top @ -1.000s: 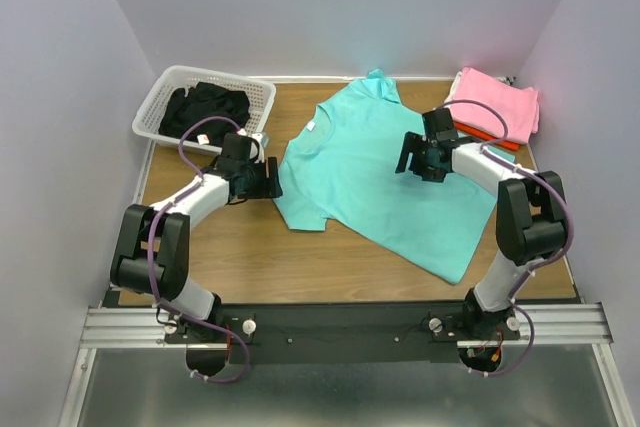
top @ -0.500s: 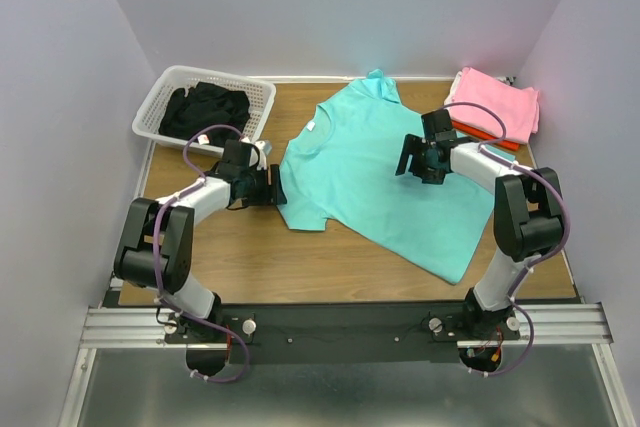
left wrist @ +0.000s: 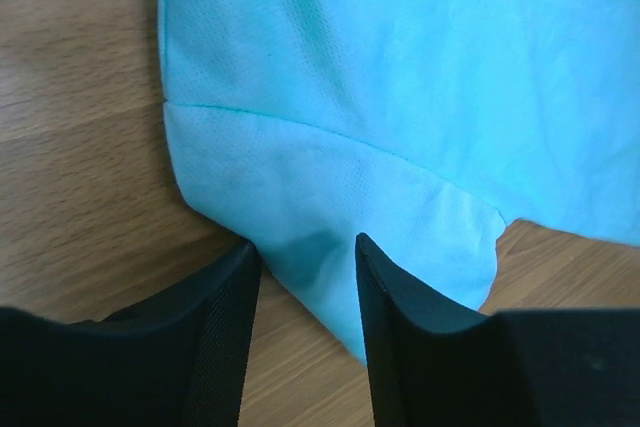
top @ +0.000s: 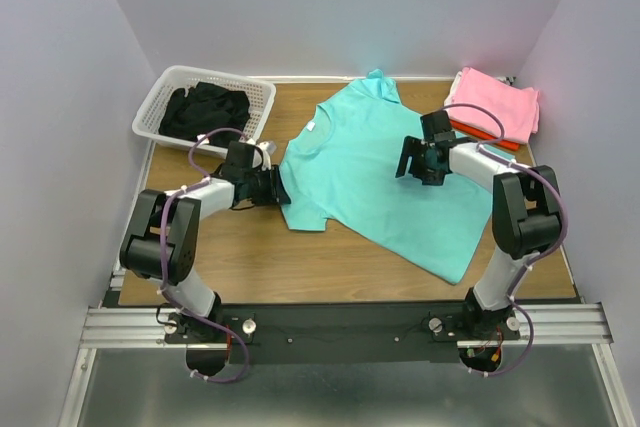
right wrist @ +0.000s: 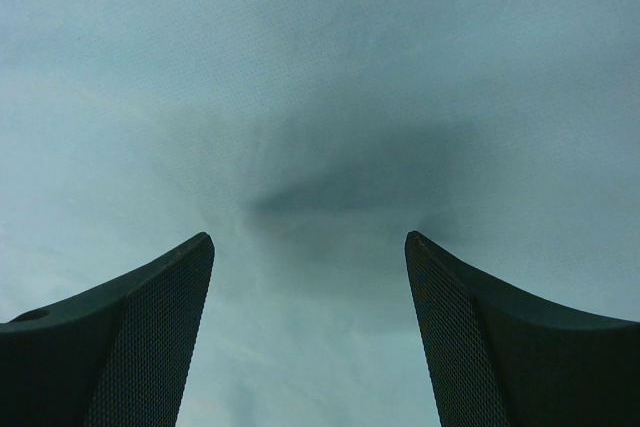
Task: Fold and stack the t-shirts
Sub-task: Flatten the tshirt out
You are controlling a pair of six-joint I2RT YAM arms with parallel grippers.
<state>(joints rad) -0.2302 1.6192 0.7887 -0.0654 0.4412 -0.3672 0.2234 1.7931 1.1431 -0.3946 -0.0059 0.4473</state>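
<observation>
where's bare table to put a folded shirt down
The biggest bare patch is the near-left table, bordered by the left arm, the turquoise t-shirt hem and the near edge. Crowded spots: the basket fills far left, the pink and orange stack far right.

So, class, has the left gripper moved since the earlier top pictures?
Yes. The left gripper has slid right, away from the white basket, to the sleeve edge of the turquoise t-shirt.

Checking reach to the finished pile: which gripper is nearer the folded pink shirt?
Right. The right gripper is over the turquoise shirt, a short way from the folded pink shirt; the left gripper is at the turquoise shirt's sleeve, much farther off.
</observation>
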